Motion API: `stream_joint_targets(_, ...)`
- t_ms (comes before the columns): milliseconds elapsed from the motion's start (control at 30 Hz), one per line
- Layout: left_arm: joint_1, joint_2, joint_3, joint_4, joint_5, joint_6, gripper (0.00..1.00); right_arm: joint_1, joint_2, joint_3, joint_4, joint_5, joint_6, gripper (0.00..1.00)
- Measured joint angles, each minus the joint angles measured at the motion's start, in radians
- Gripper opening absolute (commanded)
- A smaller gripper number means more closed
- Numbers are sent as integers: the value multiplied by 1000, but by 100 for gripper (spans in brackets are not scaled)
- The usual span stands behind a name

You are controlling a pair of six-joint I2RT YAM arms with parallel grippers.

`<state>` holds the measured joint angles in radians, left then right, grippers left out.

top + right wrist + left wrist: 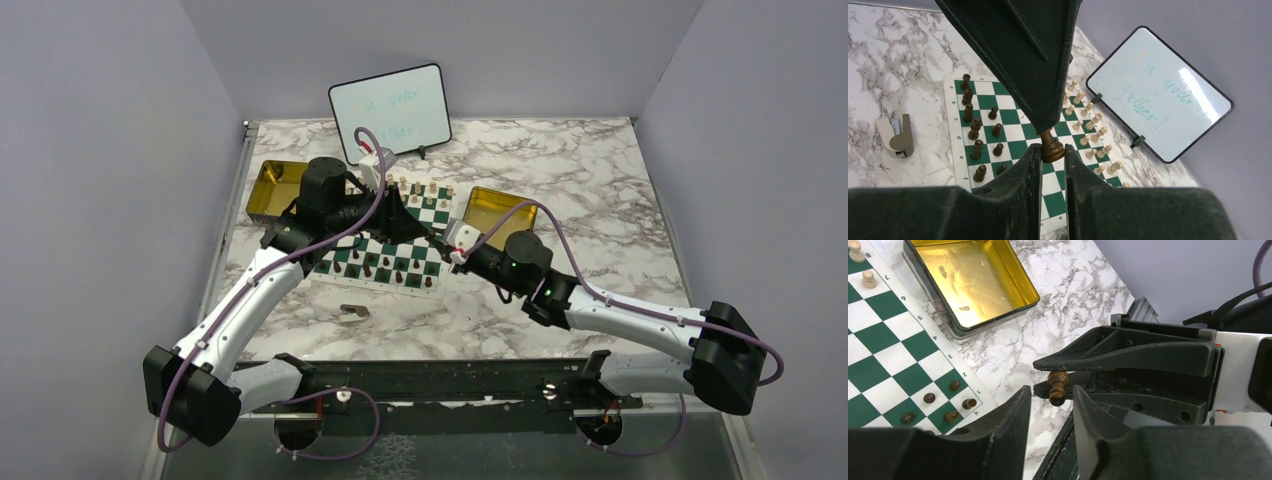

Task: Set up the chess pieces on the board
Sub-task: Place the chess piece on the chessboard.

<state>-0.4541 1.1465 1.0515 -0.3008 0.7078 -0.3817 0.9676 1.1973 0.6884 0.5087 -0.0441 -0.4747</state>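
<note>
A dark brown chess piece [1051,146] hangs in the air above the board [1013,117], with my right gripper [1052,149] shut on its base. From the other side, my left gripper [1050,390] stands open with the piece's head [1058,395] between its fingertips and a gap on both sides. In the top view the two grippers meet over the board [352,268] near its right side. Dark pieces [975,131] fill the near rows and light tan pieces [1088,126] the far rows.
A gold tin [275,188] lies left of the board and another gold tin [495,210] right of it, empty in the left wrist view [973,280]. A whiteboard [390,108] stands behind. A brownish-grey stapler [353,312] lies on the marble in front.
</note>
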Motion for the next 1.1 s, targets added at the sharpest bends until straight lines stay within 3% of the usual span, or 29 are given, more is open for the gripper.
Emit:
stream_joint_targets(200, 0, 3, 0, 1, 2, -1, 24, 0, 5, 0, 0, 2, 14, 7)
stream_joint_targets(333, 0, 6, 0, 1, 8, -6, 31, 0, 5, 0, 0, 3, 22, 7)
stream_joint_targets(433, 0, 11, 0, 2, 13, -12, 31, 0, 6, 0, 0, 4, 29, 7)
stream_joint_targets(667, 0, 24, 0, 4, 27, -22, 5, 0, 14, 0, 0, 7, 38, 10)
stream_joint_targets(833, 0, 26, 0, 6, 28, -26, 3, 0, 15, 0, 1, 14, 63, 33)
stream_joint_targets(900, 0, 26, 0, 5, 26, -25, 3, 0, 15, 0, 2, 14, 78, 49)
stream_joint_targets(1033, 0, 34, 17, -41, -20, -6, 3, 0, -10, -14, 0, 16, 110, 62)
stream_joint_targets(1067, 0, 44, 29, -61, -42, 6, 3, 0, -26, -24, -1, 16, 114, 86)
stream_joint_targets(1100, 0, 53, 40, -76, -57, 18, 3, 0, -46, -37, -4, 15, 119, 98)
